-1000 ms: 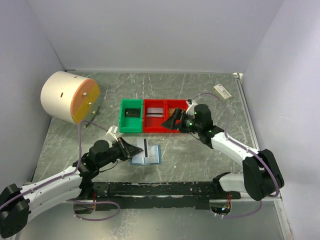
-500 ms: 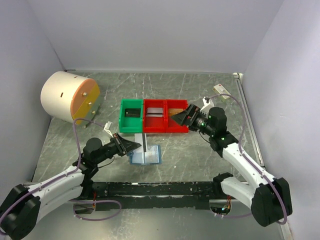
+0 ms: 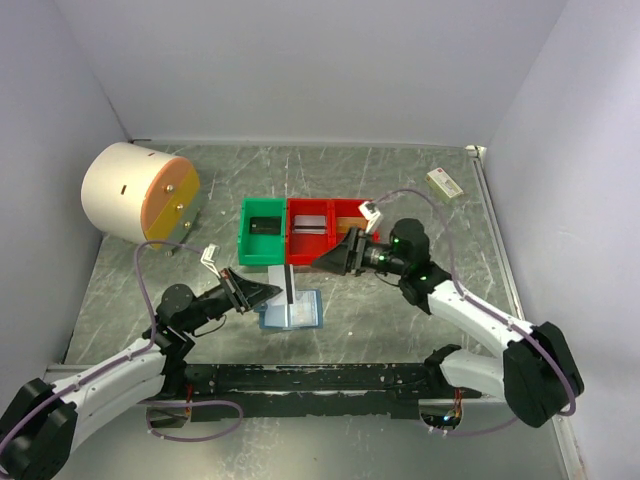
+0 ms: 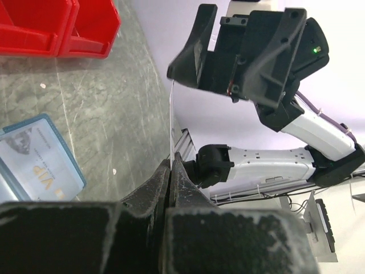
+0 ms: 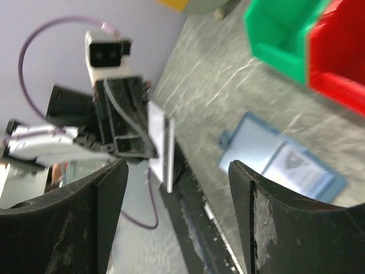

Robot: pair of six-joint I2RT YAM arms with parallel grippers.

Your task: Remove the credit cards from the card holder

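- Worktop (image 3: 400,320) seen from above: the blue card holder (image 3: 300,312) lies open and flat just in front of the green bin (image 3: 262,243) and the red bins (image 3: 330,232). The left end effector (image 3: 272,293) is clenched on a credit card (image 3: 290,283), which is held flat above the holder. The right end effector (image 3: 322,260) points at that card from the other side, close to it.
- Left wrist view: the two fingers (image 4: 154,191) are pressed together on the near edge of the credit card (image 4: 171,125), seen edge-on as a thin line. Its far edge reaches the right end effector's black finger (image 4: 191,45); whether they touch I cannot tell. A second card (image 4: 37,162) sits in the card holder on the worktop.
- Right wrist view: its own fingers (image 5: 268,217) are spread wide and grasp nothing. The held credit card (image 5: 159,145) shows between them, farther off, with the open holder (image 5: 239,142) lying below.
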